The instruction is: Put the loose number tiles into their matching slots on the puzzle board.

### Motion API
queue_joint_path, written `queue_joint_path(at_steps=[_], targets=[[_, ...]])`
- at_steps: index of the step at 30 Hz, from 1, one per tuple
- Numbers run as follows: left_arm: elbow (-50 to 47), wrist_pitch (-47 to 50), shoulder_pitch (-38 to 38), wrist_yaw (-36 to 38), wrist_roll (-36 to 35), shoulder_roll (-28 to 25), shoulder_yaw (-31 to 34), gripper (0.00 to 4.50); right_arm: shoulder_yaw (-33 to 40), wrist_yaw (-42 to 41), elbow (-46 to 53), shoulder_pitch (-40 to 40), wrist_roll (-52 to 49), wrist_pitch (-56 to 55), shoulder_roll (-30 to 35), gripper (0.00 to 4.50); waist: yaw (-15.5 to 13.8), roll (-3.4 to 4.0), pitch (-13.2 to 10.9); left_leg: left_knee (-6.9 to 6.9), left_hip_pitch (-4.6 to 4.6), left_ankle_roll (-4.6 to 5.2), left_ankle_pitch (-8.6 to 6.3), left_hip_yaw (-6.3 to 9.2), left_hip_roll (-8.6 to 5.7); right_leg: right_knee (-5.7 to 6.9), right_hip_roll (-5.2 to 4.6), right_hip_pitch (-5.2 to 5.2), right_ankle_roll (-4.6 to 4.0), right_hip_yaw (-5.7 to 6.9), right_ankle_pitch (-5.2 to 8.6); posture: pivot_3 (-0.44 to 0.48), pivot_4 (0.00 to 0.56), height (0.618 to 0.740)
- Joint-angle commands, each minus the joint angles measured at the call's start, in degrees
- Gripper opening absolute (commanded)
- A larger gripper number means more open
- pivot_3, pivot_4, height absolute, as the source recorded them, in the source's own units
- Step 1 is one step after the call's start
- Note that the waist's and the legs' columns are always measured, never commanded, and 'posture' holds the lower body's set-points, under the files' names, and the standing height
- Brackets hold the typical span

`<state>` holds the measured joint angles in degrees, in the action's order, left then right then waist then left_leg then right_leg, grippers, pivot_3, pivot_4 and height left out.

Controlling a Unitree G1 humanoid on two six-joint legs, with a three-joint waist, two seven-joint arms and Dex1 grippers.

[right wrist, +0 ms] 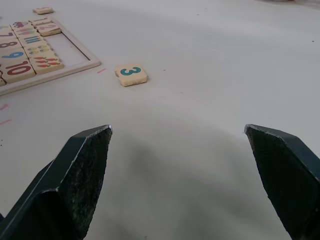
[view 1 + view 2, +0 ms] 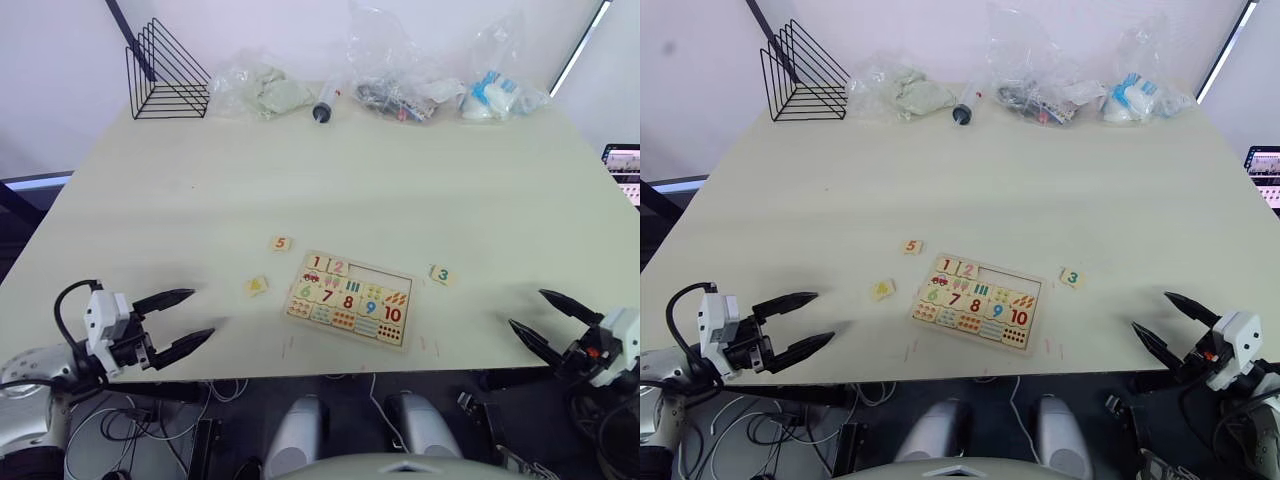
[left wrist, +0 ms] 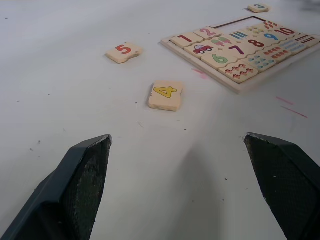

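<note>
Left gripper (image 2: 180,320) hovers over the near left edge of the table (image 2: 400,190), fingers spread wide, nothing between them. Right gripper (image 2: 545,318) sits at the near right edge, likewise spread and empty. Puzzle board (image 2: 350,300) lies flat near the table's front centre, between the two grippers. Tiles 1 (image 2: 316,263) and 2 (image 2: 339,267) are seated at the left end of its upper row; the remaining slots (image 2: 385,277) to their right are bare. Tile 5 (image 2: 281,243) lies off the board's far left corner, tile 4 (image 2: 257,286) just left of the board, tile 3 (image 2: 441,275) just right of it.
</note>
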<state>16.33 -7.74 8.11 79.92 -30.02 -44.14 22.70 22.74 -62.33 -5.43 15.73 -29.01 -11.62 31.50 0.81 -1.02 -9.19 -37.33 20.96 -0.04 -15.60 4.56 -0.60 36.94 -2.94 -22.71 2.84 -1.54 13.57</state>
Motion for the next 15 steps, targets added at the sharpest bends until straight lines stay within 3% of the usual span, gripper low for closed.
queue_joint_path(at_steps=[1, 15], targets=[[-1.98, 0.76, -0.90, 0.49, -1.64, -0.28, 0.68, 4.50, -0.04, 0.32, 1.01, -0.61, -0.14, -0.90, -0.05, 4.46, 0.00, 0.00, 0.00, 0.00, 0.00, 0.00, 0.00, 0.00, 0.00, 0.00, 0.00, 0.00, 0.00, 0.00, 0.00, 0.000, 0.150, 0.740], [5.62, 0.75, -14.66, 12.17, -1.34, -5.20, -3.74, 4.50, -6.67, 2.59, 7.15, -8.42, 1.51, 8.62, 3.80, 4.46, 0.04, 0.07, -0.04, 0.00, -0.01, 0.00, 0.00, 0.01, -0.13, 0.00, 0.08, 0.00, 0.00, 0.01, -0.01, 0.000, 0.150, 0.740]])
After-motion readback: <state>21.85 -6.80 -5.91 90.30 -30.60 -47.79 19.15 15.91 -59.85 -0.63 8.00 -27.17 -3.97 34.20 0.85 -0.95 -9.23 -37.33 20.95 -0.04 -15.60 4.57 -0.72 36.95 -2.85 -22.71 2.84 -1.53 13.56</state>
